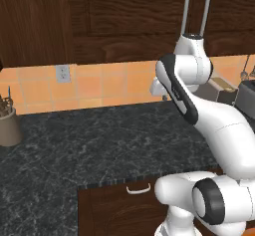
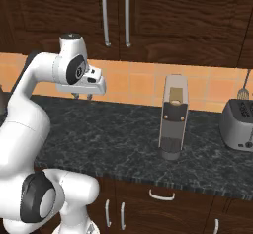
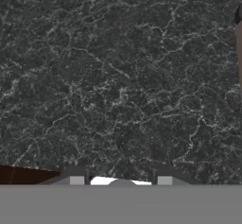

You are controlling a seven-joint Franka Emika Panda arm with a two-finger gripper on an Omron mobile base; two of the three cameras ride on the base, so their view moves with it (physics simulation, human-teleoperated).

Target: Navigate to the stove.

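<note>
Above the veined black marble counter [image 2: 113, 129], the jaws [image 2: 83, 96] hang parted and empty, near orange tiles [image 2: 133, 82].

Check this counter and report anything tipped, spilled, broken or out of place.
Nothing stands out. The coffee machine and toaster stand upright on the dark counter, the utensil holder is upright by the wall, and no spill shows. The gripper hangs above the counter, holding nothing.

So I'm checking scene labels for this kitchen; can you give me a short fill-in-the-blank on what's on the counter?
1. The wall behind the counter is tiled in ___.
2. The coffee machine stands to the ___ of the toaster in the right base view.
3. The gripper hangs above the ___.
4. The wall outlet is coloured ___.

Missing words: orange; left; counter; white
</note>
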